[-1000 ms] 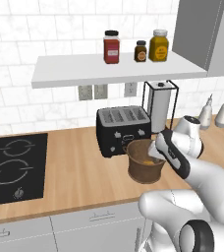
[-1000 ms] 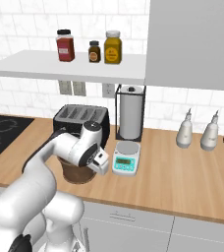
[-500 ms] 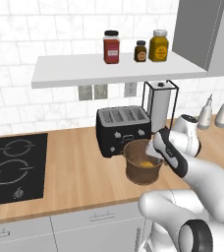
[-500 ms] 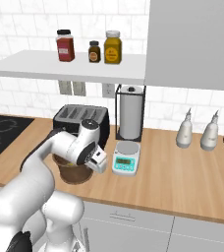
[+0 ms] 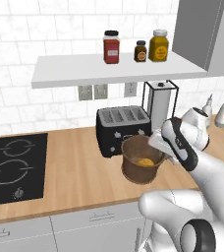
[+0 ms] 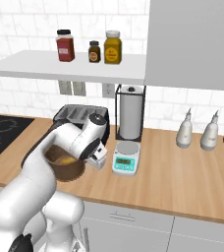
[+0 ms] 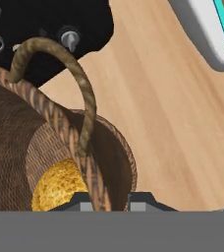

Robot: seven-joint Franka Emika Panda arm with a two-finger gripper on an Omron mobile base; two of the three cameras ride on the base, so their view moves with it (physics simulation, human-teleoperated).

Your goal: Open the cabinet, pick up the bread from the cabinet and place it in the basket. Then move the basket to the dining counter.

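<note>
On the wood surface (image 5: 74, 167) beside the toaster (image 5: 119, 125), the gripper (image 7: 109, 201) is open around the rim of the basket (image 5: 142, 160), bread (image 5: 146, 162) inside; carrying it to the dining counter comes next.

Bread (image 5: 145, 162) in basket (image 5: 133, 170) by toaster (image 5: 123, 127); gripper (image 5: 157, 146) at basket's right rim.

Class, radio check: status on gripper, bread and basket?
Gripper open at basket rim. Bread inside basket. Toaster close behind, scale alongside.
</note>
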